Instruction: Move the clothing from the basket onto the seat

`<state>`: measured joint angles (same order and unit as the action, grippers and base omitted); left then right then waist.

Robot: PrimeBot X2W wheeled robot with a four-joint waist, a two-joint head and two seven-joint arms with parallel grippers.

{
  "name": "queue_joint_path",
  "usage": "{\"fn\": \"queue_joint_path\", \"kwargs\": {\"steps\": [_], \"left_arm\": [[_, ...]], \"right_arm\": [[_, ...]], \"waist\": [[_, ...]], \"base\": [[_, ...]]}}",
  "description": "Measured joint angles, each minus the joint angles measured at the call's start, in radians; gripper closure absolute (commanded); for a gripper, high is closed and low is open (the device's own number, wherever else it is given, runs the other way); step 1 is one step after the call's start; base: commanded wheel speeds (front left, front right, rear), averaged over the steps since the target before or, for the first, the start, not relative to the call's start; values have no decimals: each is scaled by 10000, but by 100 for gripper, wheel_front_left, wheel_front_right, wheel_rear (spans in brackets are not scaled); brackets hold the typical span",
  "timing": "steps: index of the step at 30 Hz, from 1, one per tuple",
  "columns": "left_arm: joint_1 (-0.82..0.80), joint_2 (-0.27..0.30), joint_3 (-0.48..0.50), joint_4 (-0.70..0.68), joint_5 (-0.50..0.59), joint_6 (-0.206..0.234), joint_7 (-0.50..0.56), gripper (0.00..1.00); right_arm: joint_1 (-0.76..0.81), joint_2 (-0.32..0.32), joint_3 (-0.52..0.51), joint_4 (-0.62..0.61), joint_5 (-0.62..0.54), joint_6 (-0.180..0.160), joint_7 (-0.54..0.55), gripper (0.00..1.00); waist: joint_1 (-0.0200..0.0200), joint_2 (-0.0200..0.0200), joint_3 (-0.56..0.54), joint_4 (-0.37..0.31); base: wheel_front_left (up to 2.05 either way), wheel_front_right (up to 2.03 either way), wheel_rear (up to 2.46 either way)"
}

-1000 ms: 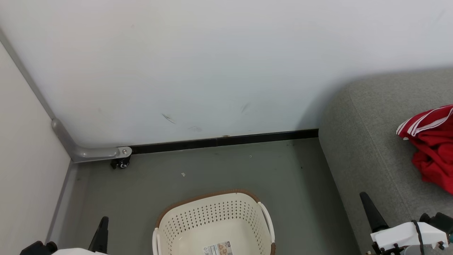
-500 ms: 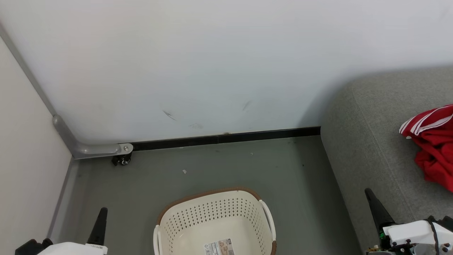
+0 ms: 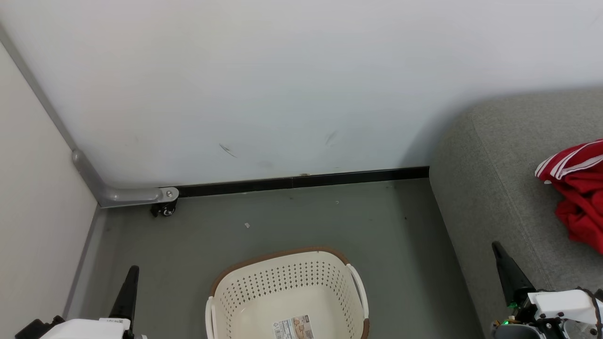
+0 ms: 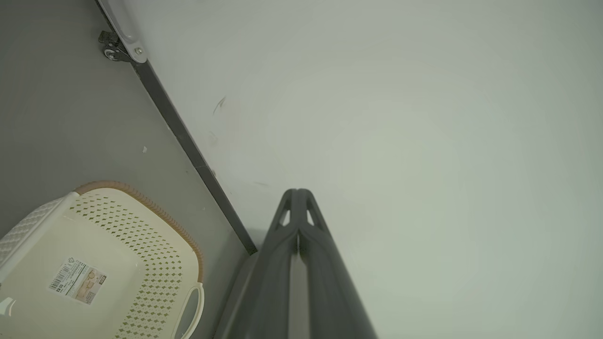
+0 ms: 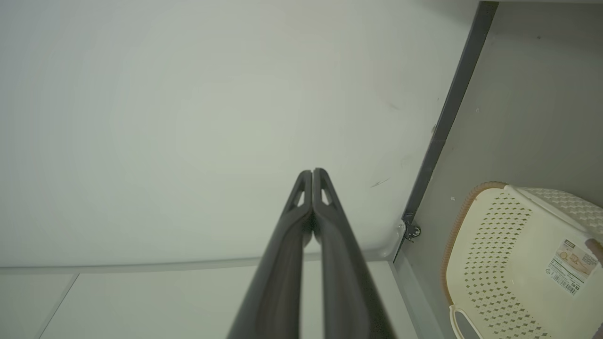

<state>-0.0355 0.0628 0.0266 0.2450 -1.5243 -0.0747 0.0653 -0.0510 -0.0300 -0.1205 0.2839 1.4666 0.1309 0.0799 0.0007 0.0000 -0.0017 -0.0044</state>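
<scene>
Left gripper [image 3: 133, 270] and right gripper [image 3: 497, 248] both closed, empty, clothing [image 3: 579, 195] on seat [image 3: 476, 197] at right gripper's two o'clock, fingertips slightly higher than a second ago

Perforated plastic basket [image 3: 287, 292], woven-fabric seat [image 3: 499, 188]

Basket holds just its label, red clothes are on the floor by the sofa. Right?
No: the red clothes lie on the grey sofa seat, not the floor; the head view shows it. The basket does hold just its label.
</scene>
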Motion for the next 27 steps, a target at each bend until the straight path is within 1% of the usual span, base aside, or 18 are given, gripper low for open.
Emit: {"fn": "queue_joint_path", "kwargs": {"steps": [9, 27], "left_arm": [[-101, -203, 362, 148, -815, -385, 309, 100], [-193, -222, 401, 221, -863, -433, 316, 100]], "right_arm": [[-101, -27, -165, -67, 1271, 0, 290, 100], [-158, -31, -178, -92, 1267, 0, 290, 100]], "waist": [[-1, 0, 43, 41], [-2, 0, 43, 42]], "base": [[0, 0, 0], [0, 0, 0]]}}
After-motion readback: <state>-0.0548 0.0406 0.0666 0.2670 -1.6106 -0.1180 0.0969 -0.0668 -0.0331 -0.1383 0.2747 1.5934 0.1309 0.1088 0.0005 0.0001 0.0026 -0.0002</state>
